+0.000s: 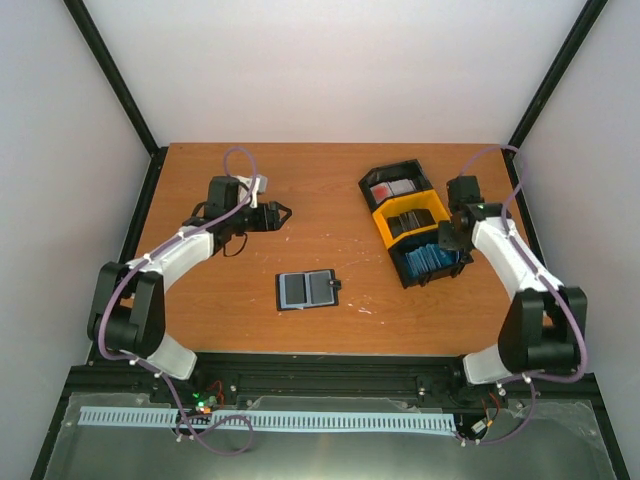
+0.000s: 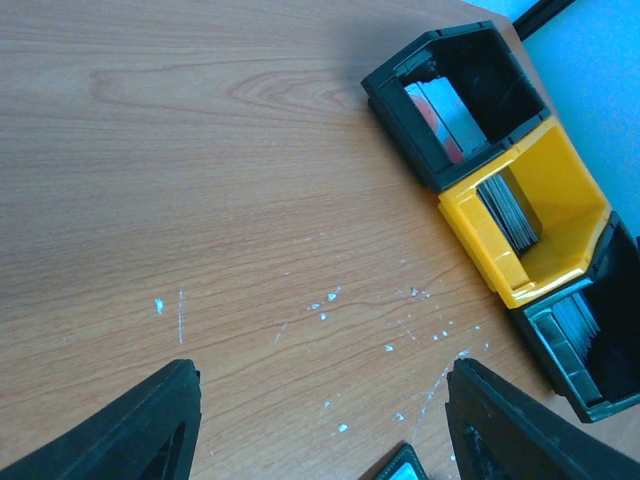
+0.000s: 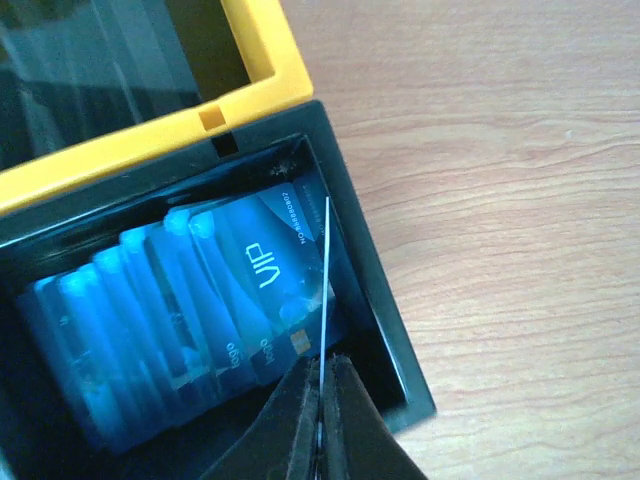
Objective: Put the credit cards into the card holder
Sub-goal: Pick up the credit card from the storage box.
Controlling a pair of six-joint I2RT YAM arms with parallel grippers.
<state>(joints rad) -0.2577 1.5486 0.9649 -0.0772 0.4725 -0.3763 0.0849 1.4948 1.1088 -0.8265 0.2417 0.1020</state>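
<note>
Right wrist, right gripper (image 3: 321, 375) clamping card (image 3: 326, 280), blue cards (image 3: 200, 310) in black tray (image 3: 375, 290)

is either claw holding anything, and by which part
The right claw pinches one card, seen edge-on, by its near edge above the black tray; the left claw is open, empty.

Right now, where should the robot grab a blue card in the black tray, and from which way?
By the top edge, coming down from above. The blue cards stand on edge, leaning in a packed row inside the black tray, so only their upper edges are free. The right fingers pinch the end card by its edge that way.
</note>
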